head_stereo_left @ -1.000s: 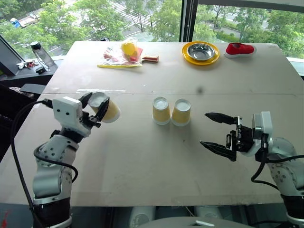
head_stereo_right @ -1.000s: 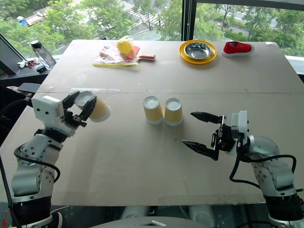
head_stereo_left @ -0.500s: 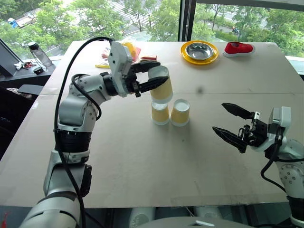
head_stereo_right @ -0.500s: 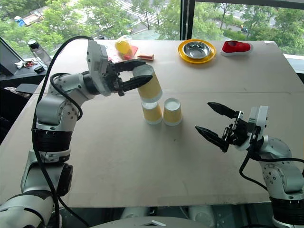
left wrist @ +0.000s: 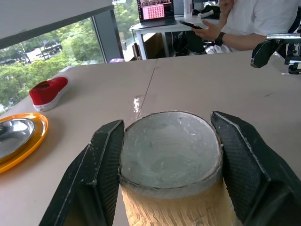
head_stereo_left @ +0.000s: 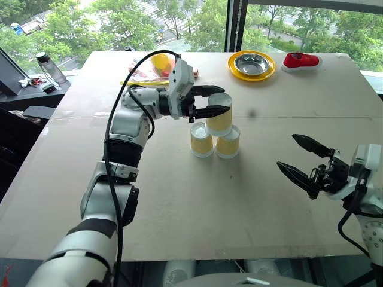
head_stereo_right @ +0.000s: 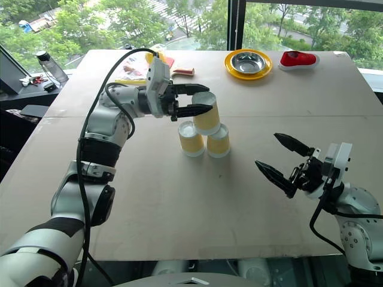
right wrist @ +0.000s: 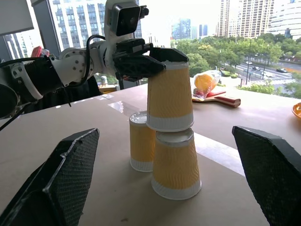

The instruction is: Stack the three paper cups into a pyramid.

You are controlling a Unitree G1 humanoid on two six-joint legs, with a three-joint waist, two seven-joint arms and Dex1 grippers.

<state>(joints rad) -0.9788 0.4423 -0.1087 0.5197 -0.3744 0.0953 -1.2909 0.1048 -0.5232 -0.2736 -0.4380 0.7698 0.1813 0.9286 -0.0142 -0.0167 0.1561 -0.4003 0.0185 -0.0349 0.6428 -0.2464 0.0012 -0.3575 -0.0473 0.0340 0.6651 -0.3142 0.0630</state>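
Observation:
Two paper cups stand upside-down and side by side mid-table, the left cup and the right cup. The third paper cup, also upside-down, hangs over them with its rim at about the level of their tops, mostly above the right cup. My left gripper reaches in level from the left and is shut on this cup, one black finger on each side. My right gripper hovers open and empty to the right of the cups, nearer the front edge.
A yellow plate with a steel bowl, a red shoe-like object and a bag with a yellow item and a paddle lie along the table's far side. A bottle stands off to the left. A person sits at a desk beyond.
My left arm has swung the cup from the table's left side up and rightward to above the two standing cups. The right gripper has drifted a little to the right, still open.

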